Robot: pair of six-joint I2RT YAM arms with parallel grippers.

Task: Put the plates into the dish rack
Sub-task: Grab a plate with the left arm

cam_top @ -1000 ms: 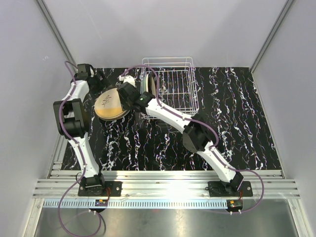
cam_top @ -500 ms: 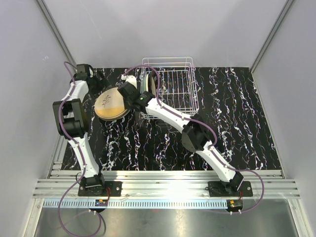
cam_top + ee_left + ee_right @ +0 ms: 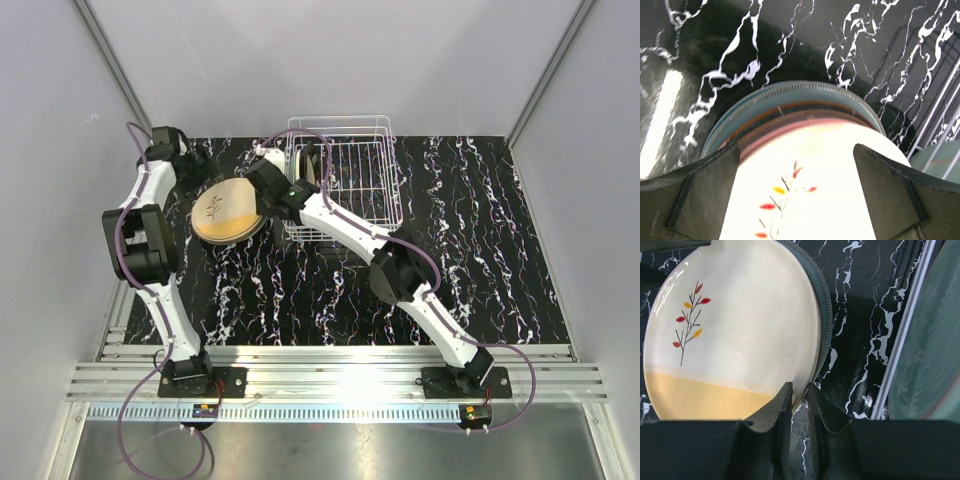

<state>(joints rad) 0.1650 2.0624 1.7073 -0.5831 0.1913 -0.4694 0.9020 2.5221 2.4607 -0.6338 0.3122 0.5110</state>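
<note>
Narrowed since a second ago, my right gripper [image 3: 798, 405] pinches the rim of the leaf-sprig plate [image 3: 740, 330].
It lies flat atop the stack [image 3: 790, 92] left of the dish rack [image 3: 370, 170]; my left gripper [image 3: 796, 150] gapes over it.

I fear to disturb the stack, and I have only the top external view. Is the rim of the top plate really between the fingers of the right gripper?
Observer: Yes. In the right wrist view the right gripper has its fingers nearly together, with the rim of the top plate between them.
Operator: Does the left gripper touch that plate?
Observer: The left gripper is wide open, one finger on each side of the plate. I cannot tell if it touches.
Operator: What lies under the top plate?
Observer: The left wrist view shows a pink-rimmed plate, then a brown-rimmed plate, then a ridged green plate.
</note>
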